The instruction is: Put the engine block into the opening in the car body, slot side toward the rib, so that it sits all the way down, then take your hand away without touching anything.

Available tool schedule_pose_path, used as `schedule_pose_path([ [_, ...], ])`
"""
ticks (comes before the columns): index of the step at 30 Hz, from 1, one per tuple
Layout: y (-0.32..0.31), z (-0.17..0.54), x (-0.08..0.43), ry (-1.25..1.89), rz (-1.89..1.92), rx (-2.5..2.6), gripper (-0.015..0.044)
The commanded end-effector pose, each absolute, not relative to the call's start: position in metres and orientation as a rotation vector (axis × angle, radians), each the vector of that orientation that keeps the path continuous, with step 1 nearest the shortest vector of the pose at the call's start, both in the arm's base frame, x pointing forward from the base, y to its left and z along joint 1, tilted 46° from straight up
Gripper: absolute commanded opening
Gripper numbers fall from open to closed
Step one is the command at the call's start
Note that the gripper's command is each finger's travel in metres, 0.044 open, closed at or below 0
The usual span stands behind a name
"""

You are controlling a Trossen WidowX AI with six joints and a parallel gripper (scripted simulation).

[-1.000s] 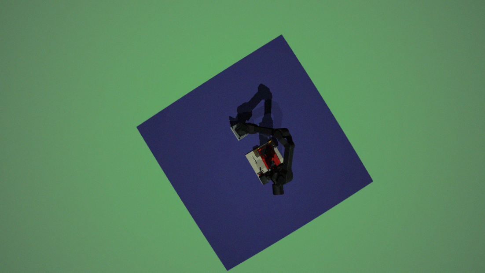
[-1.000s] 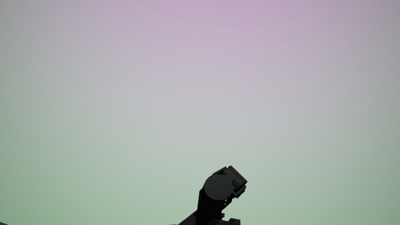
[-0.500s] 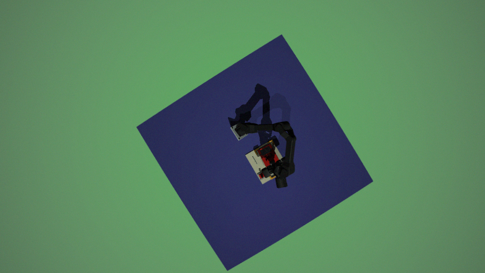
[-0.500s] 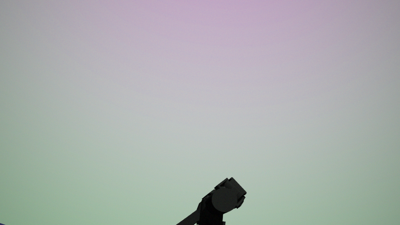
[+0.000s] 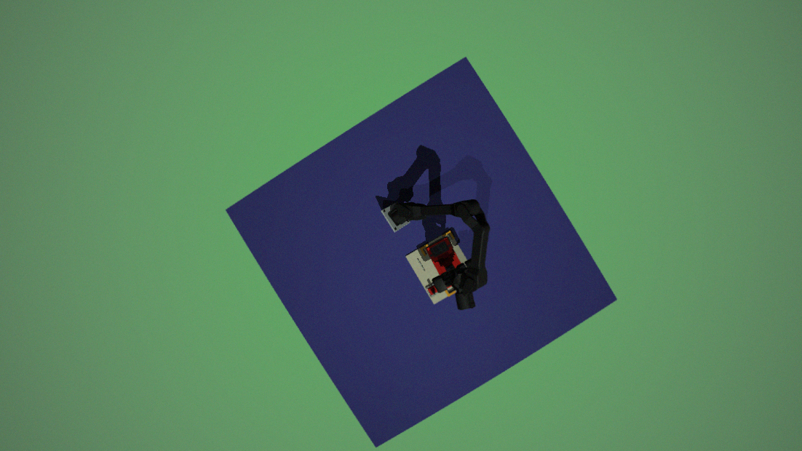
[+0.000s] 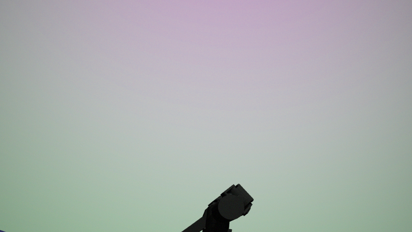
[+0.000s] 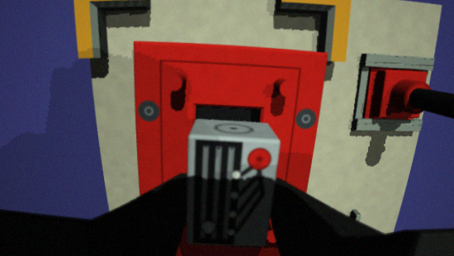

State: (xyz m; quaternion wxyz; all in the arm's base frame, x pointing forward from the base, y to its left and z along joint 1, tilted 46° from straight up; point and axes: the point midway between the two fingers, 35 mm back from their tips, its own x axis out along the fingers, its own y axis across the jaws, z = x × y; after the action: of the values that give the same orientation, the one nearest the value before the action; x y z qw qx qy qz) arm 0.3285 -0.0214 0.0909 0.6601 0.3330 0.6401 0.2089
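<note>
My gripper [image 7: 229, 185] is shut on the engine block [image 7: 256, 138], a grey block with dark slots and a red disc on the face toward the camera in the wrist view. The block is upright over the red car body [image 7: 149, 165] [image 5: 459, 256]. The dark opening [image 7: 228, 113] shows just behind the block's top; the block covers the rest of it. I cannot make out the rib, or whether the block's bottom is inside the opening. In the top view the arm hides the gripper and block. The exterior view shows only dark arm parts.
The car body sits on a pale board [image 7: 120, 136] [image 5: 418, 269]. Yellow corner brackets [image 7: 83, 33] [image 7: 342, 33] stand behind it. To its right, a grey frame [image 7: 388, 125] holds a red part [image 7: 375, 99] with a black rod [image 7: 433, 101]. A blue mat [image 5: 336, 269] lies underneath.
</note>
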Motion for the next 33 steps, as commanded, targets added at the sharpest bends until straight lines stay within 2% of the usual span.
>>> schedule_pose_path([
  [1,-0.0208,0.0912,0.3287,1.446,0.474,0.761,0.0159],
  [33,-0.0202,0.0921,0.3296,1.453,0.459,0.777,0.0159],
])
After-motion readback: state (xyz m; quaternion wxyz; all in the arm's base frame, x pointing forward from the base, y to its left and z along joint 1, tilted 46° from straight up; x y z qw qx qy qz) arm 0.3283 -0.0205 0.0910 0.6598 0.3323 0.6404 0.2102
